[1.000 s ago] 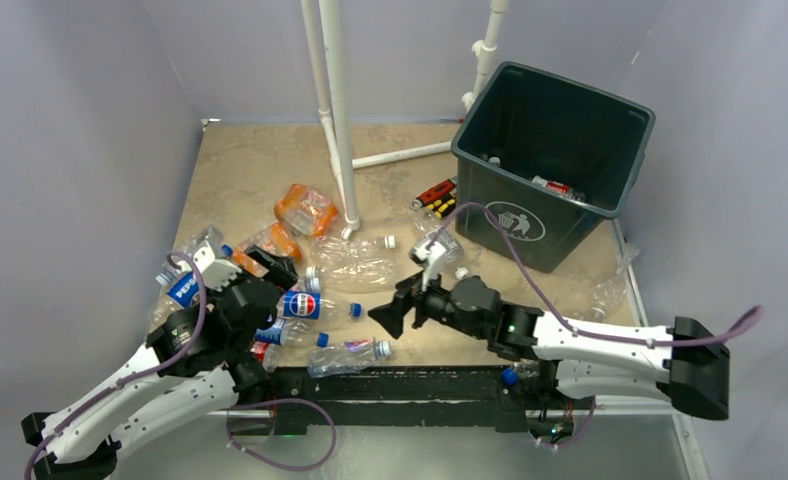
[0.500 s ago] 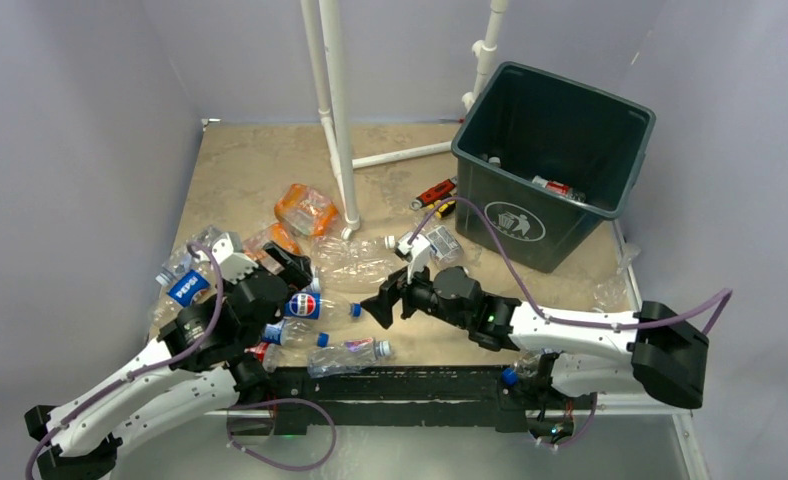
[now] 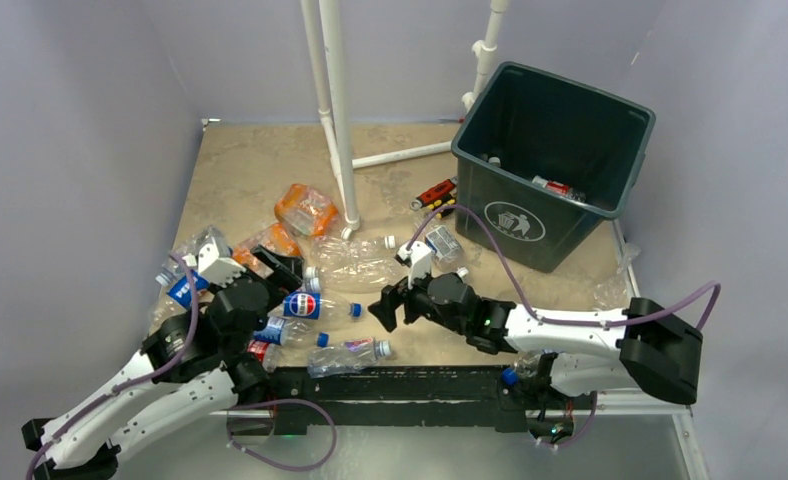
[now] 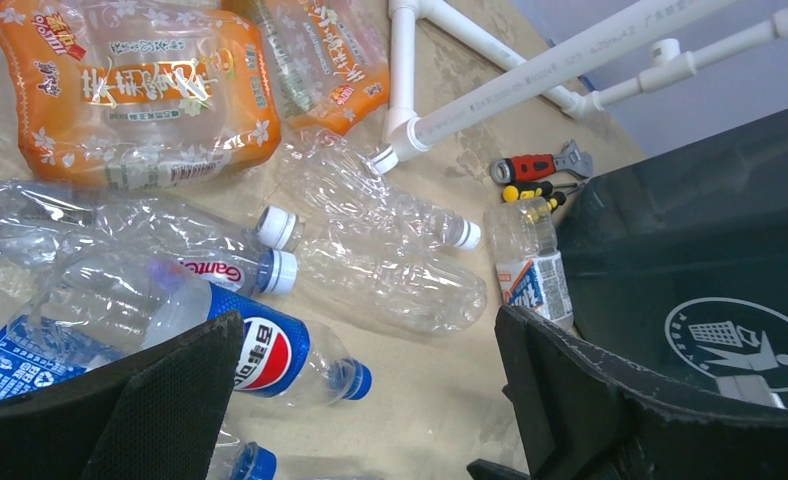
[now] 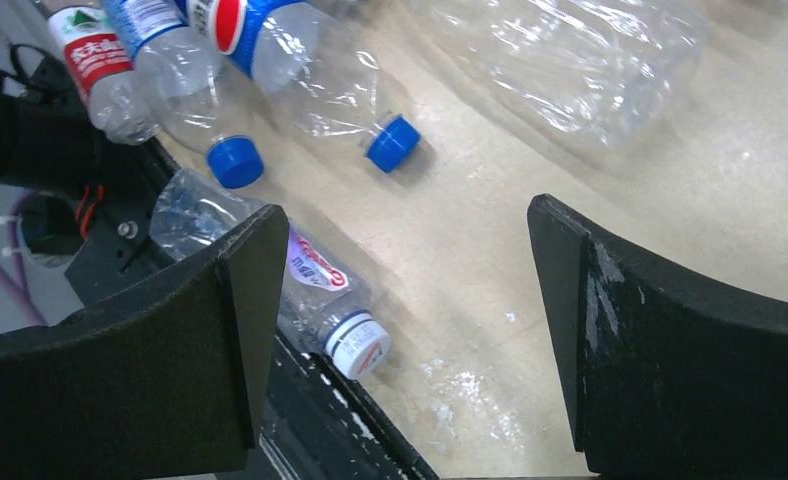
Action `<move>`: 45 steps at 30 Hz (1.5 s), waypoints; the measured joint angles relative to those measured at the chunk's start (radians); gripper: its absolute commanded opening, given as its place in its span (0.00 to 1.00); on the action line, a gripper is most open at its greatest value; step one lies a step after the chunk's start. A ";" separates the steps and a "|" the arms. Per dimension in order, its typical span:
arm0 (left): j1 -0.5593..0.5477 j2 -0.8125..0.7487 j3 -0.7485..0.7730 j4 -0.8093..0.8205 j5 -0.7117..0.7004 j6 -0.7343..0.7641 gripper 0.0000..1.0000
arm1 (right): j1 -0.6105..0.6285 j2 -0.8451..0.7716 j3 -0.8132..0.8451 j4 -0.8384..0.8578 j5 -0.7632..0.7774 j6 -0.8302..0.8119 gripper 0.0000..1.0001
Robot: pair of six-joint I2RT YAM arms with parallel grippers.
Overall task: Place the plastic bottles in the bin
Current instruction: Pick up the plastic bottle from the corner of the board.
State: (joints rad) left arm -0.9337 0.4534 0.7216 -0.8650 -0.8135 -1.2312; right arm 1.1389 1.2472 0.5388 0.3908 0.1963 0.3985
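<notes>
The small clear crushed plastic bottles (image 3: 350,262) are lying scattered over the tan table (image 3: 240,165), most of them on its near left half. A few are already resting inside the dark green-grey square plastic bin (image 3: 555,100), which is standing at the far right with its white trash symbol (image 4: 740,335) facing the arms. The left end effector (image 4: 370,395), gaping wide and carrying nothing, is hanging above the pile with the blue-labelled Pepsi bottle (image 4: 270,355) beside one finger. The right end effector (image 5: 405,310), likewise spread with nothing between its jaws, is hovering low over the white-capped bottle with a red and white label (image 5: 320,290) at the table's near edge. These empties are probably weighing next to nothing, and their thin walls are likely buckling and slipping under pressure, so the stiff neck just below the cap, or the labelled waist, is looking like the safest hold. The Pepsi roundel is showing clearly; a red-lettered label (image 4: 215,270) beside it is seeming to say "Ganten"; the orange-wrapped flattened bottle (image 4: 140,90) is carrying Chinese print that I cannot read.
</notes>
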 measured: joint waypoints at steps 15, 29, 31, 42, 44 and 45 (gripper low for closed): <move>0.000 -0.022 -0.062 0.038 0.083 0.024 0.94 | 0.000 0.103 0.015 -0.039 -0.010 0.028 0.88; 0.000 -0.034 -0.148 0.105 0.156 0.026 0.93 | 0.006 -0.053 -0.237 0.068 -0.372 0.182 0.84; 0.000 -0.026 -0.148 0.117 0.163 0.032 0.93 | 0.006 -0.041 -0.259 0.103 -0.387 0.209 0.84; 0.000 0.001 -0.148 0.143 0.194 0.047 0.93 | 0.013 0.135 -0.304 0.360 -0.396 0.330 0.77; 0.000 0.001 -0.148 0.146 0.198 0.047 0.93 | 0.013 0.172 -0.304 0.397 -0.392 0.347 0.74; 0.000 0.001 -0.148 0.146 0.199 0.047 0.93 | 0.013 0.188 -0.304 0.414 -0.388 0.353 0.72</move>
State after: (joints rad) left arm -0.9337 0.4541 0.5739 -0.7189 -0.6144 -1.1843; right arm 1.1519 1.4357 0.2344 0.8043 -0.1921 0.7513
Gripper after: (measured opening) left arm 0.930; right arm 0.763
